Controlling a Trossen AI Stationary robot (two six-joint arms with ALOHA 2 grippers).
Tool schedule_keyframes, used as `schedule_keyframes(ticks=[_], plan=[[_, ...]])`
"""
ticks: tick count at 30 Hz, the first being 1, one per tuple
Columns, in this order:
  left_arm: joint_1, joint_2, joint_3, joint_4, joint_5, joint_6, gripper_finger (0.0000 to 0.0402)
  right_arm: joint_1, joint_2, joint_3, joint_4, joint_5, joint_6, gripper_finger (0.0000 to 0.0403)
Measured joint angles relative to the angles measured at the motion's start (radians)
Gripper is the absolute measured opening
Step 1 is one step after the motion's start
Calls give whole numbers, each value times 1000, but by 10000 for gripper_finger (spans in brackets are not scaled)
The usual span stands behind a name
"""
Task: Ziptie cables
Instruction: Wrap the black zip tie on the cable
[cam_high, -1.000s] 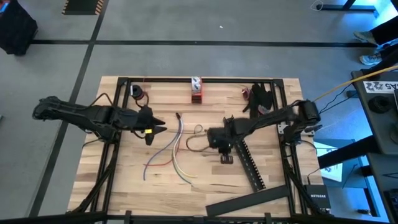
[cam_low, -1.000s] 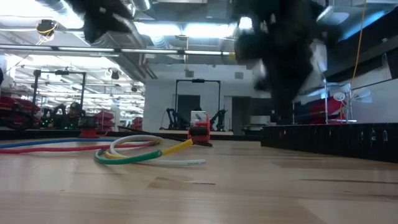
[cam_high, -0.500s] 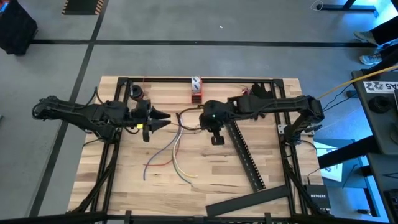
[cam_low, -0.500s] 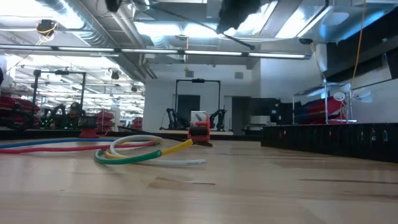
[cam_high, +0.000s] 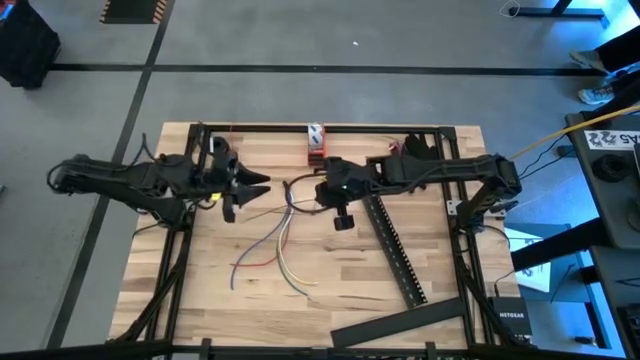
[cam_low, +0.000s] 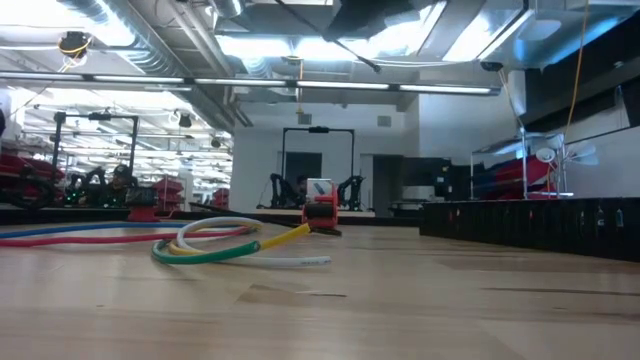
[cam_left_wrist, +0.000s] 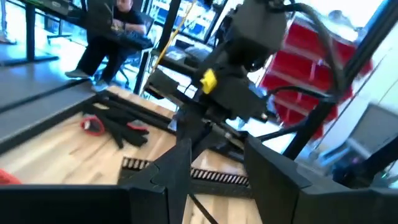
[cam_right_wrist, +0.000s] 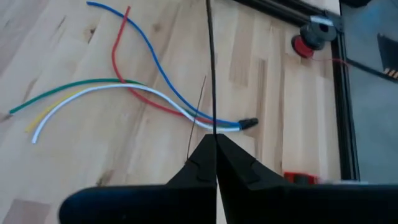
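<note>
The cables (cam_high: 283, 238) lie loose on the wooden table: blue, red, green, white and yellow wires joined at one dark-tipped end (cam_right_wrist: 247, 123). They also show in the low view (cam_low: 215, 242). My right gripper (cam_high: 321, 197) hangs above their far end, shut on a thin black strip (cam_right_wrist: 210, 68). The strip reaches out toward my left gripper (cam_high: 262, 188). My left gripper (cam_left_wrist: 217, 168) is open and faces the right gripper; a thin piece of the strip (cam_left_wrist: 200, 208) shows low between its fingers. I cannot tell whether they touch it. My right gripper pinches the thin black strip between its two fingers, at a point (cam_right_wrist: 214, 127) just ahead of the fingertips. The strip runs straight on from the fingers toward the table's left side. It is lifted clear of the table and the cables.
A long black slotted bar (cam_high: 395, 255) lies slanting on the right half of the table. A red and white object (cam_high: 316, 143) stands at the far edge, a small red spool (cam_high: 220, 150) at the far left. A person (cam_left_wrist: 118, 31) sits beyond the table.
My right gripper has left the slotted bar near the table's middle. It has gone up and toward the far left, to above the cables' far end, and has risen to the top edge of the low view. My left gripper has shifted a little toward the far edge.
</note>
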Motion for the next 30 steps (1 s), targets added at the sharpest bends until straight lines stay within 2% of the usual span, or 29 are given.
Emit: schedule_keyframes(ticks=[5, 10, 15, 24, 30], plan=[[-15, 138, 168, -296, -2, 92, 143, -20, 5, 0, -26, -79, 119, 0], [-2, 338, 304, -553, -1, 104, 143, -20, 18, 1, -38, -79, 208, 0], [15, 496, 416, -685, -1, 198, 143, -18, 39, 0, -97, -79, 249, 0], [14, 611, 472, -648, 3, 342, 143, -17, 55, -84, -103, -79, 326, 0], [22, 608, 470, -574, 3, 429, 143, -14, 55, -121, -68, -84, 348, 0]])
